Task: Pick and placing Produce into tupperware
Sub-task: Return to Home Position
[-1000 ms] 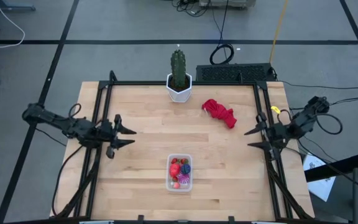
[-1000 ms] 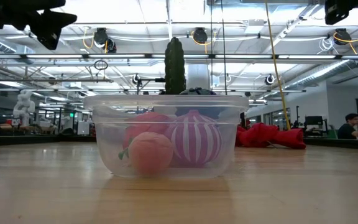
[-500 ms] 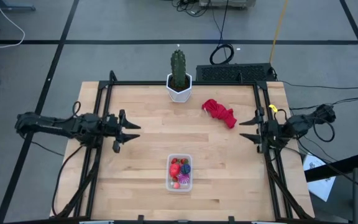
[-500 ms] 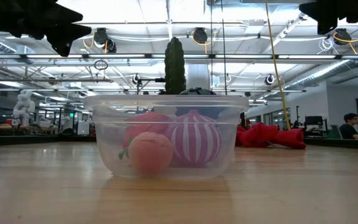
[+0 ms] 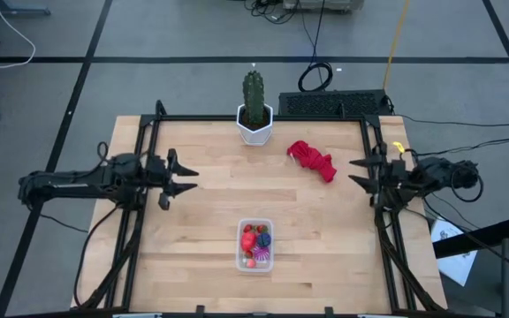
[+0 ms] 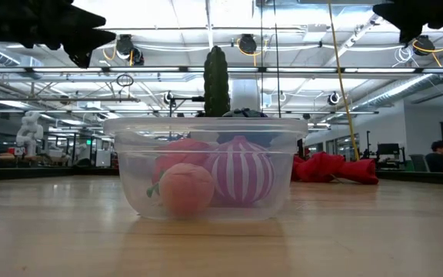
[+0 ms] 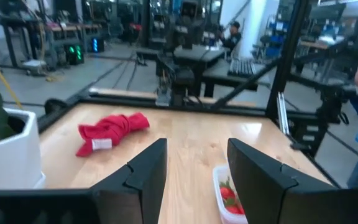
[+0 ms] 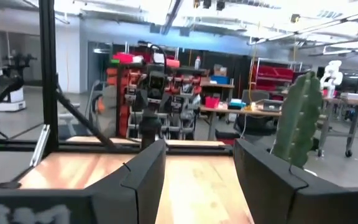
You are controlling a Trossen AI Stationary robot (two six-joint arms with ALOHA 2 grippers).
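The clear tupperware [image 5: 255,246] stands on the table's near middle and holds the produce [image 5: 256,238]: red strawberries, a magenta striped round piece [image 6: 241,171], a pinkish piece [image 6: 186,189] and a dark purple bunch on top. The left wrist view catches the tupperware's corner [image 7: 227,198]. My left gripper [image 5: 184,177] hovers open over the table's left side, raised, well away from the tupperware. My right gripper [image 5: 356,172] hovers open at the table's right edge, also raised. Both grippers are empty.
A green cactus in a white pot [image 5: 254,113] stands at the far edge's middle. A red cloth [image 5: 313,160] lies right of the middle toward the far side. Black frame rails [image 5: 144,203] run along both table sides. A person [image 6: 437,157] sits in the room beyond.
Both arms have swung toward the table's far side: the left gripper moved a little toward the far edge, the right gripper moved toward the far edge. The tupperware and produce kept still.
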